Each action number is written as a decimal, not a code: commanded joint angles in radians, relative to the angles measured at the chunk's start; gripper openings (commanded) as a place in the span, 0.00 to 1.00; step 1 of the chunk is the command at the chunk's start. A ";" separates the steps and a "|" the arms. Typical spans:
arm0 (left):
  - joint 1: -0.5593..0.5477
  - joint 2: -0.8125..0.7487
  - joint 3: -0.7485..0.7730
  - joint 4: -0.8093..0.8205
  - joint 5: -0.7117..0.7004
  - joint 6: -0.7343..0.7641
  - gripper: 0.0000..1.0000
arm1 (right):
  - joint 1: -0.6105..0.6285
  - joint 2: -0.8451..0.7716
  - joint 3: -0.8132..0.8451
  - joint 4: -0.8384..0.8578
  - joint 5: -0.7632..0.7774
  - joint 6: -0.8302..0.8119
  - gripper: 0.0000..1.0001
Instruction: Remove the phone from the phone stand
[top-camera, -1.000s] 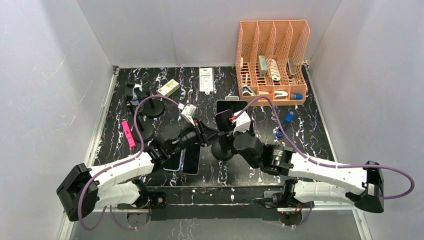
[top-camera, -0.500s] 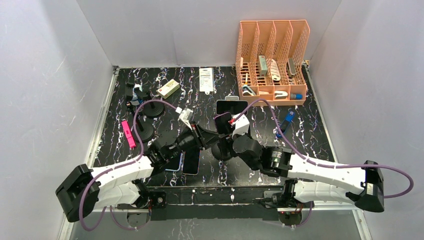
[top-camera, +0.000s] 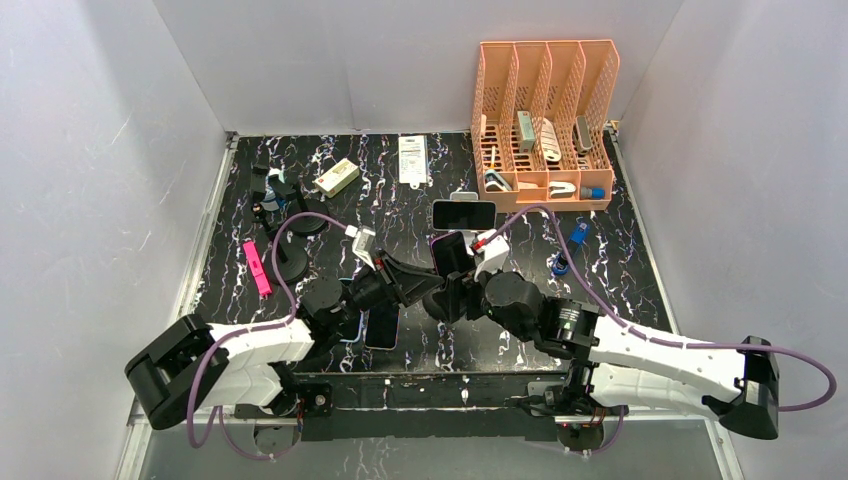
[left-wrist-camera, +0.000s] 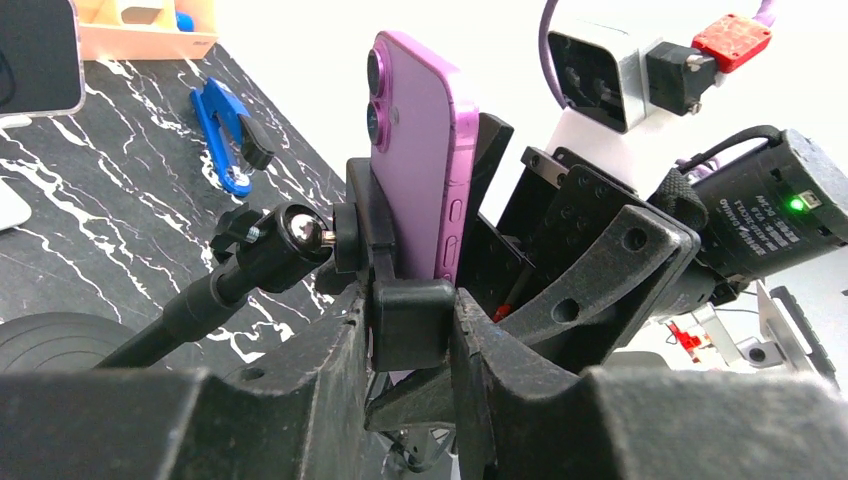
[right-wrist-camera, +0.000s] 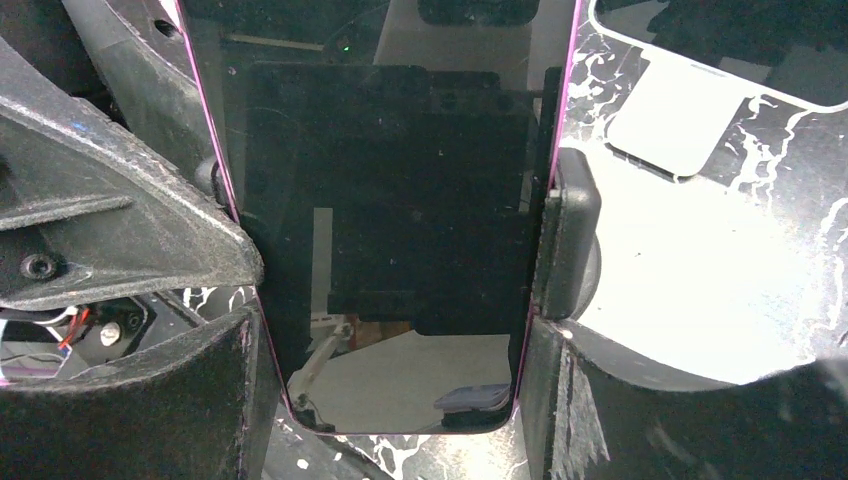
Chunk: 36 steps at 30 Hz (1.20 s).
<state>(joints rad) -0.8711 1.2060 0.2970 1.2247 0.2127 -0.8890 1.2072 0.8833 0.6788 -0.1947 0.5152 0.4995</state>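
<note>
Since a second ago I'm keeping both claws close around the phone stand (left-wrist-camera: 270, 250), just near-side of the desk's (top-camera: 620, 290) middle. My left claw (left-wrist-camera: 410, 330) is staying narrow, pinching the stand's lower clamp block from both sides; its wrist is sitting lower and further left in the top view than before. My right claw (right-wrist-camera: 395, 260) is the real change: it was gaping wide and is now drawn in on the phone (right-wrist-camera: 390, 200), one finger (right-wrist-camera: 565, 240) pressing against each long edge, dark screen facing my wrist camera. The right arm has also drawn back a little, elbow moved out to the right. The phone is still sitting upright in the cradle, purple back and twin lenses showing in the left wrist view, bottom edge still down in the clamp, not lifted. The second phone (top-camera: 464, 213) on its white stand, just behind, is showing fully now rather than partly covered. Orange organiser (top-camera: 545, 120) in the far right corner is not moving.
</note>
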 joint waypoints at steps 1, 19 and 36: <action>0.057 0.005 -0.076 -0.016 -0.048 -0.012 0.00 | -0.059 -0.070 -0.046 -0.099 0.097 0.084 0.01; 0.063 0.040 -0.075 0.032 -0.009 -0.039 0.00 | -0.059 -0.132 -0.104 -0.021 0.023 0.069 0.01; 0.061 -0.005 0.048 -0.270 -0.047 0.054 0.00 | -0.045 -0.019 0.077 -0.087 0.028 -0.060 0.99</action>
<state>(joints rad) -0.8280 1.2148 0.3279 1.1709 0.2379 -0.9001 1.1595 0.8433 0.6891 -0.2199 0.4667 0.4873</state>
